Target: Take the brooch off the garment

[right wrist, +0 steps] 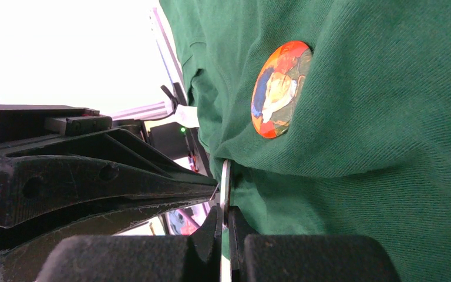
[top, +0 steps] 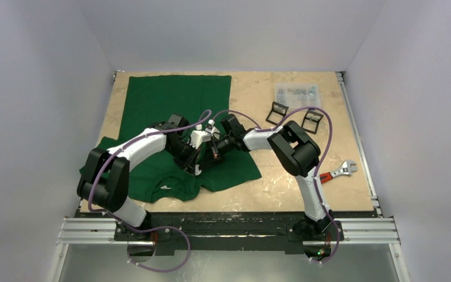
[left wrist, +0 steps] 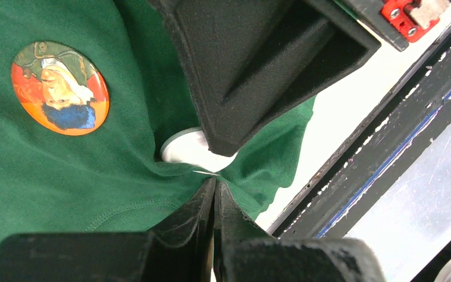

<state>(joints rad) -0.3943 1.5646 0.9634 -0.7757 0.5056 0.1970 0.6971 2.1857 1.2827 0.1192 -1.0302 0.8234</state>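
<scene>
The garment is a dark green T-shirt spread on the table. Both grippers meet over its lower part. My right gripper is shut on the edge of the brooch, a thin white disc standing against the cloth with a fine wire pin beside it. My left gripper is shut right at that pin. The right gripper's black fingers hide the upper part of the disc. A second round badge with an orange and blue picture sits pinned nearby.
At the back right stand a clear plastic box and two small black frames. A red-handled adjustable wrench lies at the right edge. The metal rail runs along the near edge, and white walls close in three sides.
</scene>
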